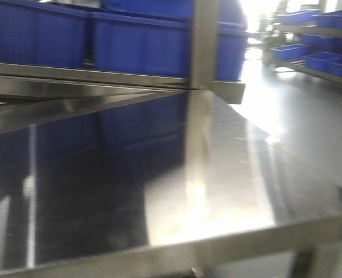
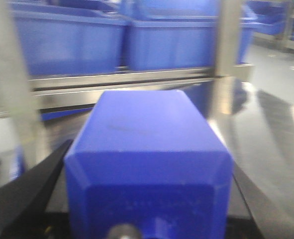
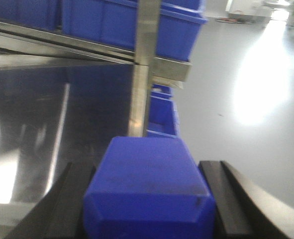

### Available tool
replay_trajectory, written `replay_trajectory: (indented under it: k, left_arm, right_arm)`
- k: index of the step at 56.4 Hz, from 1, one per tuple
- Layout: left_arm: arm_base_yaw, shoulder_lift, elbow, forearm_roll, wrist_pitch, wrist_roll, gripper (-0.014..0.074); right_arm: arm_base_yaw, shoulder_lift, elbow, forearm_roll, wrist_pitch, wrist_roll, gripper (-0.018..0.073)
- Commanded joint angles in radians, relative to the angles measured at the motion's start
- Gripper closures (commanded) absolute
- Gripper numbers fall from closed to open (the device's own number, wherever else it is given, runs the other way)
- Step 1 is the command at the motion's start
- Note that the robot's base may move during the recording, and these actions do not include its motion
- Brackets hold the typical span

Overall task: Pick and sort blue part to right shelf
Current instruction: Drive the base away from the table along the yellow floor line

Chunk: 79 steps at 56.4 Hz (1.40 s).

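A blue part sits clamped in the left claw over the steel worktop. A second part is clamped in the right claw near the worktop's right edge. Both face the shelf of bins along the far edge. This looks like the carry step; next, each part likely needs carrying across the open floor to the shelf on the right before release.

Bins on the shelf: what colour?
Blue. The bins show best in the front-facing view.
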State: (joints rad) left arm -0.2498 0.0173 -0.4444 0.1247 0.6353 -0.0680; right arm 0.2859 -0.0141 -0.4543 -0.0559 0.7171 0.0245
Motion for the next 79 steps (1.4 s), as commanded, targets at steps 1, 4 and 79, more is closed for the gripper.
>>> replay_trajectory:
  k: [1,4,79]
  left_arm:
    - [0.003,0.017,-0.026,0.002,-0.089,-0.005,0.0336]
    - [0.003,0.017,-0.026,0.002,-0.087,-0.005,0.0336]
    - [0.003,0.017,-0.026,-0.001,-0.087,-0.005,0.0336]
  right_arm:
    - [0.001,-0.014,-0.027,-0.010,-0.094,-0.006,0.0350]
    - [0.001,-0.014,-0.027,-0.010,-0.094,-0.006,0.0350]
    - [0.001,-0.014,-0.027,-0.010,-0.094,-0.006,0.0350]
